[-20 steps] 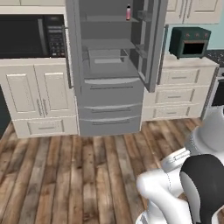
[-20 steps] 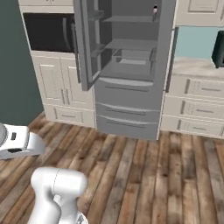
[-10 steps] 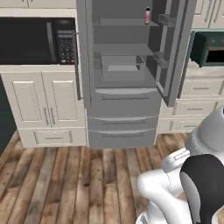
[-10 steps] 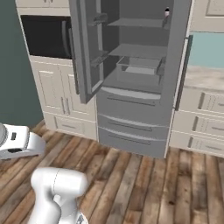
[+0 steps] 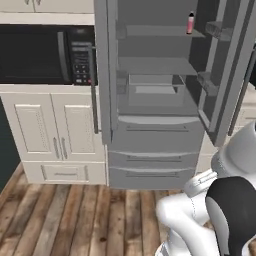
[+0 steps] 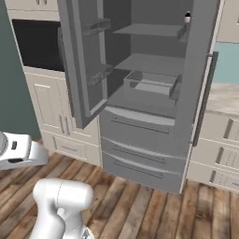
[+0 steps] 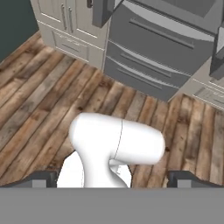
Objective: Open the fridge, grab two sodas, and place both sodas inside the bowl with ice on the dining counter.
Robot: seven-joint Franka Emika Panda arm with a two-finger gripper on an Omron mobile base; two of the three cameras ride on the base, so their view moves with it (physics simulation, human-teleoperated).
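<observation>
Reaching the pink soda (image 5: 190, 22) means lifting the arm high: it stands at the right edge of the open fridge (image 5: 155, 100)'s top shelf. Gripper (image 7: 112, 181) tips sit wide apart, holding nothing; approach level, clearing both door bins.
</observation>
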